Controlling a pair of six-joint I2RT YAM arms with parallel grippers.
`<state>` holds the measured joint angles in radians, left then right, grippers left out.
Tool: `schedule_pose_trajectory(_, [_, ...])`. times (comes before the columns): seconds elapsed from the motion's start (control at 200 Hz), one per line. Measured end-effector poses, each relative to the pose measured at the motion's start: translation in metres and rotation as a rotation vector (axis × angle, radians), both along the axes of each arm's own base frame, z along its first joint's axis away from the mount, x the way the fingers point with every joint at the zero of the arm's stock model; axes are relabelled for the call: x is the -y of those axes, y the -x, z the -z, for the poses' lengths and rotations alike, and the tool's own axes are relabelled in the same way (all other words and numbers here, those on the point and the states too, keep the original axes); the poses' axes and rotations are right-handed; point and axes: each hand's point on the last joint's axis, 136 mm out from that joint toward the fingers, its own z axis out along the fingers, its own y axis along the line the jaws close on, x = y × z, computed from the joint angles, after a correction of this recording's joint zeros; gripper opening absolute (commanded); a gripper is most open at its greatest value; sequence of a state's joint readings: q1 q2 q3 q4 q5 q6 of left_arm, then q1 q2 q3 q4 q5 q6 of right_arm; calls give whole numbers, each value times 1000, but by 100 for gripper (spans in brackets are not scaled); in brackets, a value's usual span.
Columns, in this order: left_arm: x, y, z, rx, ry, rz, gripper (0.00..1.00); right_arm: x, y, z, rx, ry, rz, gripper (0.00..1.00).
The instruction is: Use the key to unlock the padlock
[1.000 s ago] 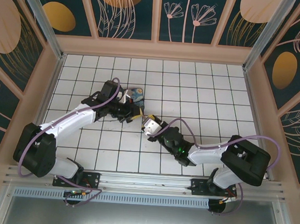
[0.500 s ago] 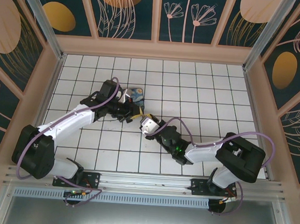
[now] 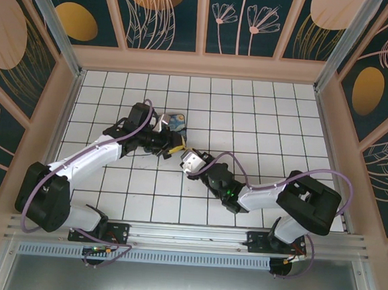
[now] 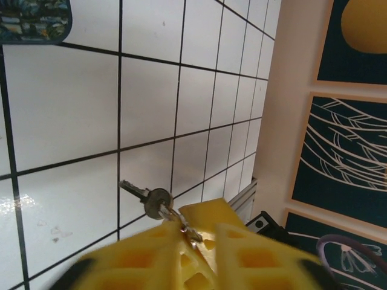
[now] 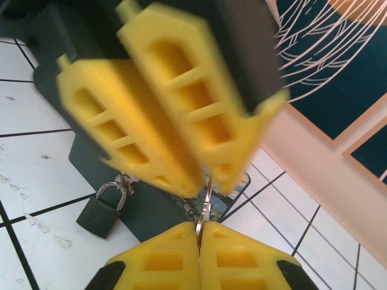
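In the right wrist view my right gripper is shut on the thin metal key. The key's upper part reaches up between the yellow fingers of my left gripper, which stand slightly apart. The small dark padlock hangs by its silvery shackle from the hasp of the dark painted box, left of both grippers. In the left wrist view my left gripper is open around a metal piece, and a second key dangles from it over the tiles. From above, left gripper and right gripper meet tip to tip.
The blue painted box sits on the white tiled floor just behind the two grippers; its corner shows at the top left of the left wrist view. Dark walls with pink beams frame the floor on three sides.
My right gripper has shut on the key. The left gripper's jaws, shut before, have parted a little.
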<state>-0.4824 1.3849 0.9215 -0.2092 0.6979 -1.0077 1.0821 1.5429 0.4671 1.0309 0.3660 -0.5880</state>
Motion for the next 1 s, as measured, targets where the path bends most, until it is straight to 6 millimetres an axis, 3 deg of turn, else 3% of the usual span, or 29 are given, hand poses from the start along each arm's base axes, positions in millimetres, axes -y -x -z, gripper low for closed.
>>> schedule_pose_trajectory(0.195, [-8, -6, -5, 32, -3, -22, 50, -5, 10, 10, -125, -18, -65, 0])
schedule_pose_trajectory(0.3, [-15, -10, -1, 73, -52, -25, 49, 1, 10, 9, -258, -91, -108, 0])
schedule_pose_trajectory(0.45, [-20, -13, 4, 164, -116, 20, 42, 12, 8, -7, -472, -273, -200, 0])
schedule_pose_trajectory(0.546, [-17, -14, -3, 235, -103, 60, 43, 17, 10, -15, -632, -386, -285, 0])
schedule_pose_trajectory(0.781, [2, -11, -44, 447, 58, 171, 44, 21, 32, -35, -917, -543, -508, 0])
schedule_pose_trajectory(1.001, [9, 4, -43, 482, 122, 271, 40, 23, 44, -49, -1023, -593, -617, 0])
